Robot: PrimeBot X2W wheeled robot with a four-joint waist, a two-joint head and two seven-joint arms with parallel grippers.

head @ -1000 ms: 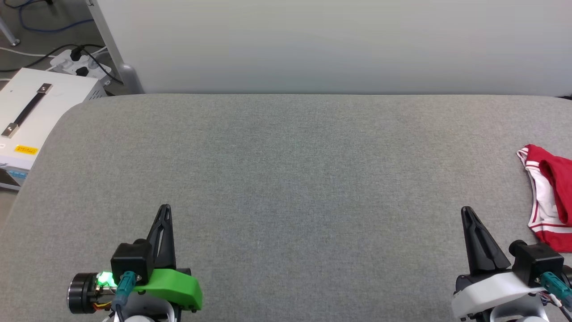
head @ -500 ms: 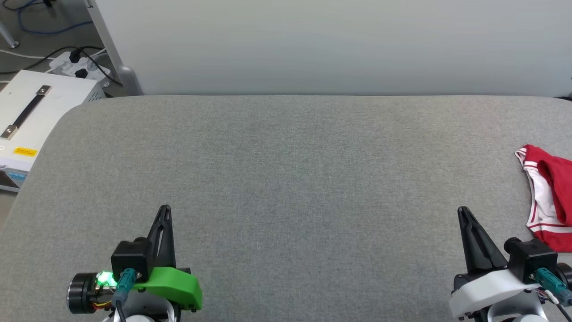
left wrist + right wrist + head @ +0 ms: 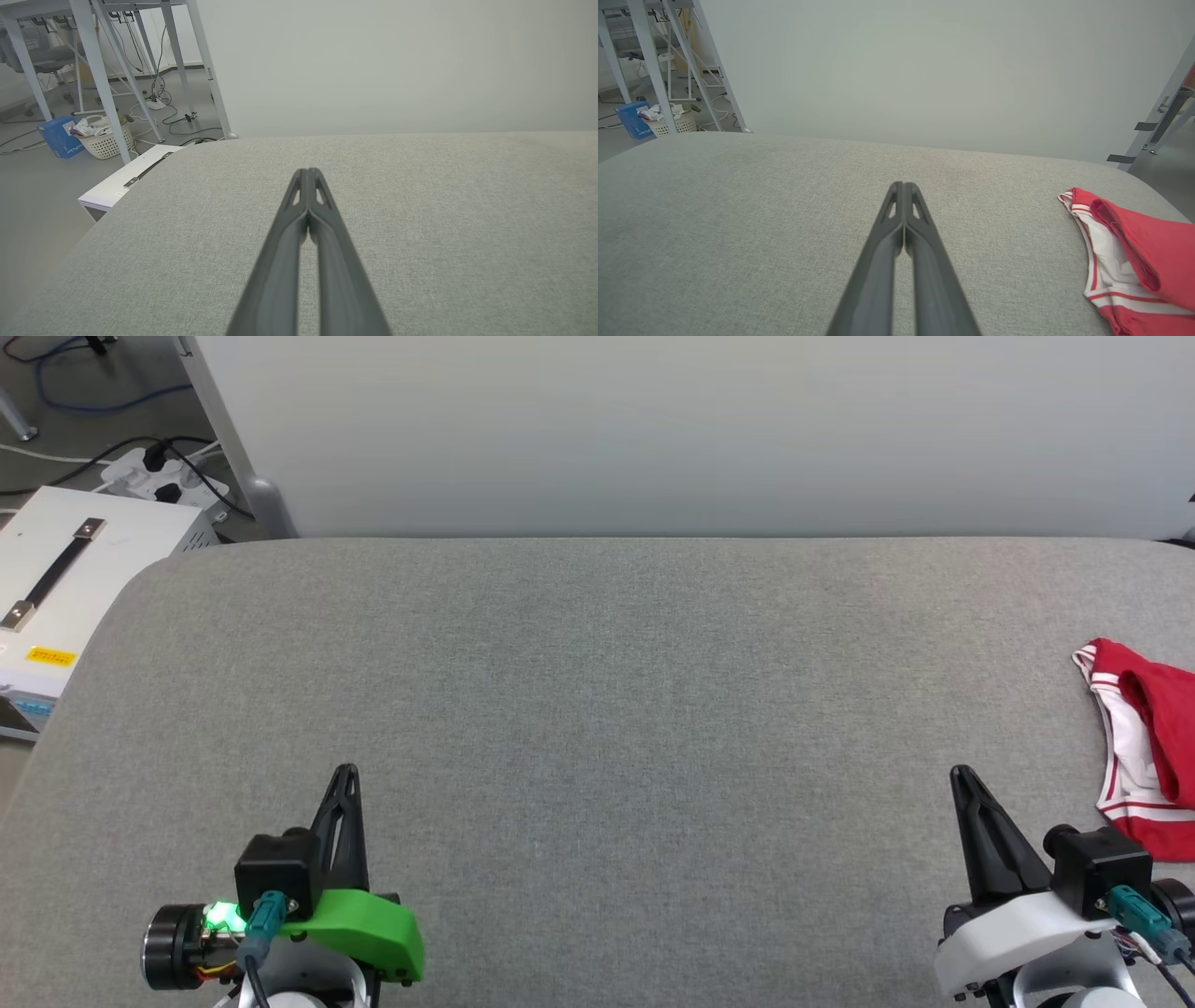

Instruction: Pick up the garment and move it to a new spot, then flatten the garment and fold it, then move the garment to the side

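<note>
Two grippers sit low over the grey padded table [image 3: 597,709] in the head view, the left gripper [image 3: 346,773] at the lower left and the right gripper [image 3: 962,775] at the lower right. Each has its dark fingers pressed together on nothing. The garment [image 3: 1144,747] lies in a loose red-and-white heap at the table's far right side, just beyond the right gripper. The picture's edge cuts it off, so I cannot tell how near the rim it sits. In the left wrist view, the left gripper [image 3: 308,172] points across bare grey cloth, clenched and empty. In the right wrist view, the right gripper [image 3: 903,185] is likewise clenched and empty, with the garment [image 3: 1134,252] off to its right, its layers lapped over one another. Such a heap would suit a shirt waiting to be carried in, or one already set aside. Should an arm go for it, closed fingers would only shove the cloth, perhaps over the rim, and a pinch on one layer could pull the bundle apart.
</note>
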